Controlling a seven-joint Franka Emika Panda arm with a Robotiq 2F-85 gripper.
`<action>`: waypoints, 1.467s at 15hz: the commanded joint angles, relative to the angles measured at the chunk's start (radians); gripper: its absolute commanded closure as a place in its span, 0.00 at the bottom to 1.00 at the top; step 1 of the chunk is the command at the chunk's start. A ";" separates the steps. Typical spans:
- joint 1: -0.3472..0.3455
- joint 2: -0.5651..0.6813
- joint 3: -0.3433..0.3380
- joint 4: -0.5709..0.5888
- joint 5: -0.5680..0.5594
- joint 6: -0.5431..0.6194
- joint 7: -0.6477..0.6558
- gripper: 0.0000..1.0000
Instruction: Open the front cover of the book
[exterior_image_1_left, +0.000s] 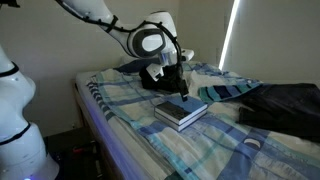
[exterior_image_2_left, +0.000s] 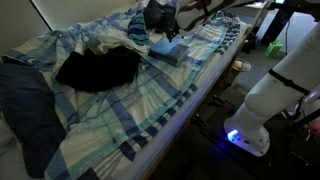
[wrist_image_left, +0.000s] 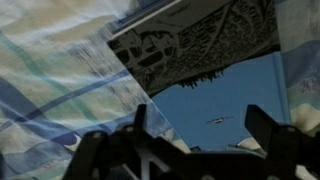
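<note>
Bed (exterior_image_2_left: 165, 125) dressed in rumpled plaid bedding (exterior_image_1_left: 120, 122) of blue, white and pale green, visible in both exterior views. Lying flat on the plaid, a stack of two rectangular hardback books (exterior_image_1_left: 180, 112) with a dark blue-grey cover on top and pale page edges. Well apart from it, a crumpled black garment (exterior_image_2_left: 97, 68) spread on the bedding. Beside that, a dark blue-grey cloth (exterior_image_2_left: 25, 100) bunched along the bed's edge.

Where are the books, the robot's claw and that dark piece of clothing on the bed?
the books (exterior_image_1_left: 180, 110): in an exterior view, middle of their top face.
the gripper (exterior_image_1_left: 176, 90): in an exterior view, between its fingertips, above the books.
the dark clothing (exterior_image_2_left: 98, 68): in an exterior view, centre of the heap.
</note>
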 joint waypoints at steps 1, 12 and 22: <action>0.020 0.088 -0.045 0.104 0.049 -0.005 -0.124 0.00; 0.009 0.247 -0.112 0.375 0.057 -0.302 -0.189 0.00; 0.008 0.265 -0.123 0.407 0.061 -0.311 -0.207 0.00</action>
